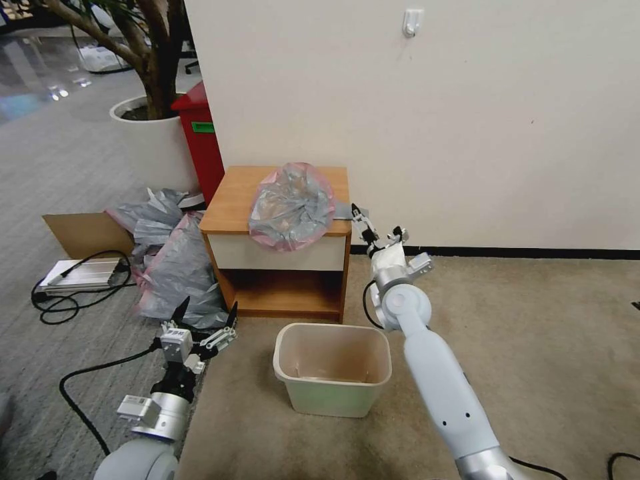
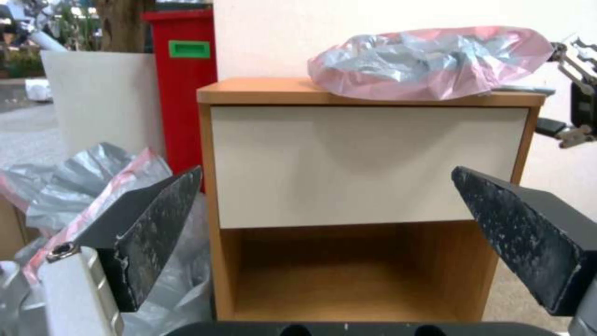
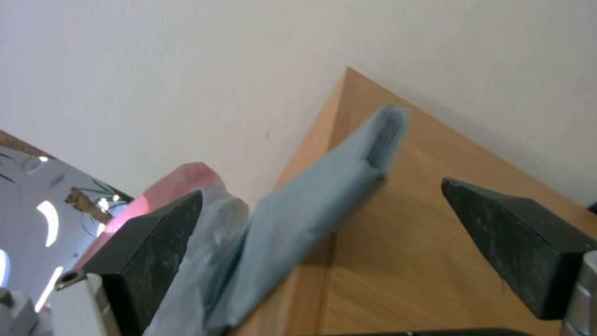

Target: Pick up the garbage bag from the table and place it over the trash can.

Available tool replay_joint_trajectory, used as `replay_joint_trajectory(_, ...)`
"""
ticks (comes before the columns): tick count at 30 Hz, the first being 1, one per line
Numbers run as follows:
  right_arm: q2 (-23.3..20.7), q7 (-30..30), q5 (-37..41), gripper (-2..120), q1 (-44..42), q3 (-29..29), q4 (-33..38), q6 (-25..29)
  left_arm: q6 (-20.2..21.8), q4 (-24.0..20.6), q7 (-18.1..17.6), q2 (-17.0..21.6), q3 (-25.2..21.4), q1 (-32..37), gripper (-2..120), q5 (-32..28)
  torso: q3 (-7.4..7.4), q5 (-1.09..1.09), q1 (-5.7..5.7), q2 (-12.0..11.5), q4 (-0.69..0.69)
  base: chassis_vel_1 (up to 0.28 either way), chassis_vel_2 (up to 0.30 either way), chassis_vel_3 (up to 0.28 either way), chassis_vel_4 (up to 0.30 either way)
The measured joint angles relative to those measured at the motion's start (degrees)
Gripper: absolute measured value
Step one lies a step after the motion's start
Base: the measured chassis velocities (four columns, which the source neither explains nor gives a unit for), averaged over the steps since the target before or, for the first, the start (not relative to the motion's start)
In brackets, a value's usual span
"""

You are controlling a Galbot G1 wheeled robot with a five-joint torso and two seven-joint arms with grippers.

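Fingers [image 3: 503, 233] of right gripper [image 1: 379, 227] spread beside garbage bag [image 1: 291, 205]; left gripper [image 1: 205, 319] likewise spread, idle. Bag judged light, limp, slippery; grasp advised at right folded tail.

Table [image 1: 230, 203], orange-brown top, carries the garbage bag [image 1: 291, 207] crumpled toward its front right, overhanging the front edge, with a folded grey strip [image 3: 323, 205] lying across the top's right edge.
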Motion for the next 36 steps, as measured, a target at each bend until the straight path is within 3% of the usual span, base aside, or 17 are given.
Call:
replay_joint_trajectory(5, 0.53, -0.59, -0.22, 97, 1.02, 0.05, -1.18, 0.72, -0.06, -0.04, -0.06, -0.05, -0.06, 0.01, 100, 0.07, 0.0, 0.0, 0.0, 0.0, 0.0, 0.0, 0.0, 0.0, 0.0)
replay_joint_trajectory(10, 0.61, -0.62, -0.22, 85, 1.2, 0.31, -1.79, 0.87, -0.14, -0.04, -0.21, -0.06, -0.07, 0.01, 100, 0.1, 0.0, 0.0, 0.0, 0.0, -0.01, 0.0, 0.0, 0.0, 0.0)
replay_joint_trajectory(13, 1.06, -0.84, -0.54, 68, 1.03, 0.38, -2.44, 1.4, -0.23, -0.03, -0.41, -0.17, 0.0, -0.02, 100, 0.15, 0.0, 0.0, 0.0, 0.0, 0.0, 0.0, 0.0, 0.0, 0.0)
replay_joint_trajectory(27, 1.28, -1.2, -0.79, 22, 1.58, 0.42, -3.03, 1.83, -1.02, 1.05, -1.54, -0.56, 0.13, -0.2, 100, 0.57, 0.0, 0.0, 0.0, 0.0, -0.01, 0.0, 0.0, 0.0, 0.0)
replay_joint_trajectory(31, 1.37, -1.18, -1.03, 3, 1.53, 0.14, -2.56, 1.97, -1.07, 1.06, -1.57, -0.67, 0.21, -0.36, 100, 0.57, 0.0, 0.0, 0.0, 0.0, 0.0, 0.0, 0.0, 0.0, 0.0)
replay_joint_trajectory(36, 0.62, -0.75, -0.98, 0, 0.89, -0.53, -1.12, 2.27, -1.2, 1.1, -1.67, -0.74, 0.19, -0.37, 100, 0.56, -0.01, 0.0, 0.0, 0.0, 0.0, 0.0, 0.0, 0.0, 0.0)
